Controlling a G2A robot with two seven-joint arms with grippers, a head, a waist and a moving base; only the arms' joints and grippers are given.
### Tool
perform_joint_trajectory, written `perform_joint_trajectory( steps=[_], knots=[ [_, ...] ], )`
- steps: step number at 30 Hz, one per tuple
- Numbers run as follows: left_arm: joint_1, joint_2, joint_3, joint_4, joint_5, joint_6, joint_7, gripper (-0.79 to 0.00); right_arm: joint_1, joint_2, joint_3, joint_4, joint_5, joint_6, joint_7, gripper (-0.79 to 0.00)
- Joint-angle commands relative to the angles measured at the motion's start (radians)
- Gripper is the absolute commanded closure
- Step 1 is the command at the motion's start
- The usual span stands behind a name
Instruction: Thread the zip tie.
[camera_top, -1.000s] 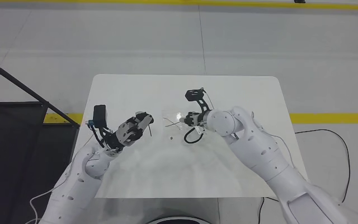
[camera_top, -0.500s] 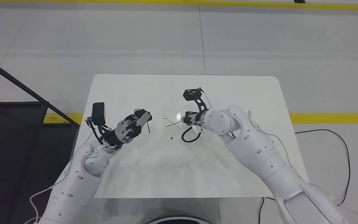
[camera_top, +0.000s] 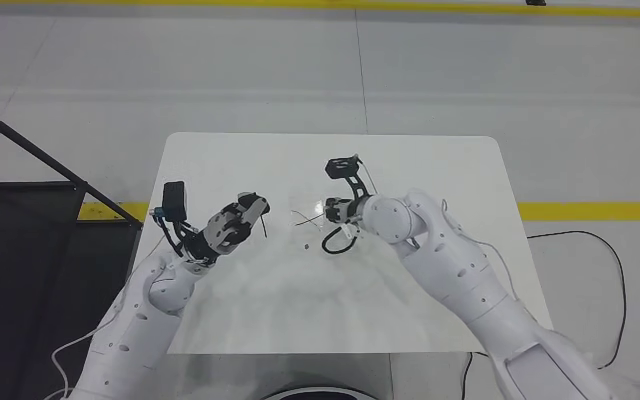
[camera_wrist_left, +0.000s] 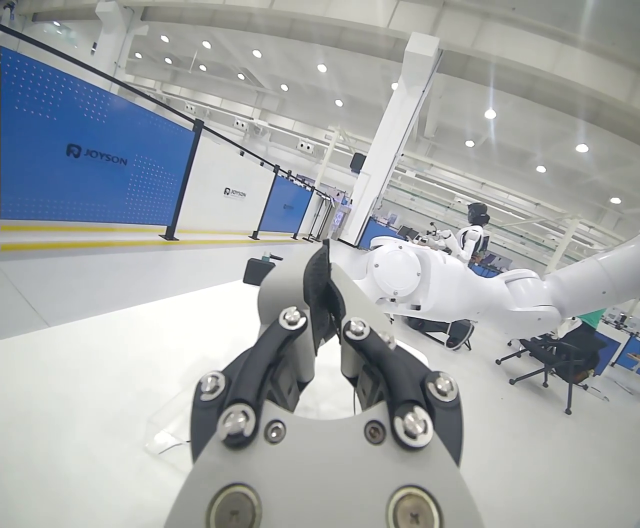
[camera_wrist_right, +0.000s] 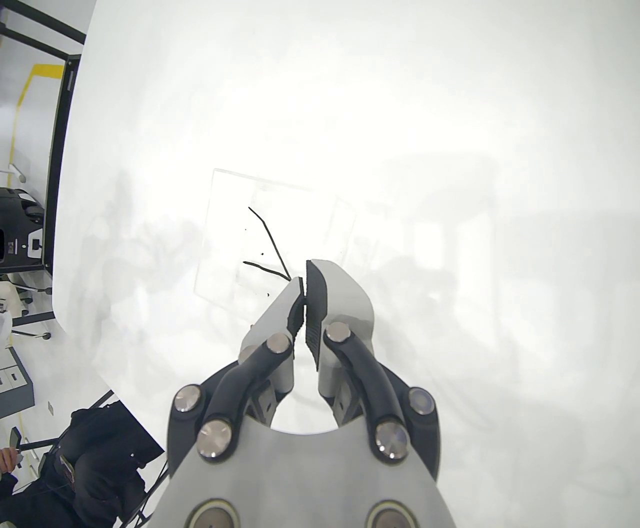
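Well inside table (camera_top: 420, 170) edges: zip tie (camera_wrist_right: 275, 246).

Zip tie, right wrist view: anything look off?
The zip tie sticks out of the shut right gripper as one strand; another, kinked at its tip, lies among black specks on the clear sheet beneath.

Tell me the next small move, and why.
Probably bring the left gripper closer to the right gripper. The right one is shut on the zip tie, one end sticks out free, and a clear sheet lies between the grippers.
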Motion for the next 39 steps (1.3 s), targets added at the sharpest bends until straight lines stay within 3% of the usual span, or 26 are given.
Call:
perform_joint_trajectory(
  steps=[1, 11, 20, 27, 39],
  knots=[
    [0.001, -0.001, -0.001, -0.001, 0.001, 0.0, -0.001, 0.0, -0.012, 0.003, 0.016, -0.016, 0.001, -0.001, -0.009, 0.0],
    [0.015, -0.011, -0.008, -0.024, 0.07, 0.053, 0.039, 0.0, -0.151, 0.044, 0.142, -0.177, -0.018, -0.009, -0.065, 0.0],
    [-0.002, -0.033, 0.042, -0.013, 0.249, 0.165, 0.16, 0.0, -0.428, 0.11, 0.346, -0.465, -0.058, -0.057, -0.129, 0.0],
    [-0.034, -0.041, 0.068, 0.027, 0.244, 0.166, 0.167, 0.0, -0.637, 0.142, 0.48, -0.631, -0.04, -0.128, -0.191, 0.0],
    [-0.034, -0.041, 0.068, 0.027, 0.244, 0.166, 0.167, 0.0, -0.637, 0.142, 0.48, -0.631, -0.04, -0.128, -0.191, 0.0]
  ],
)
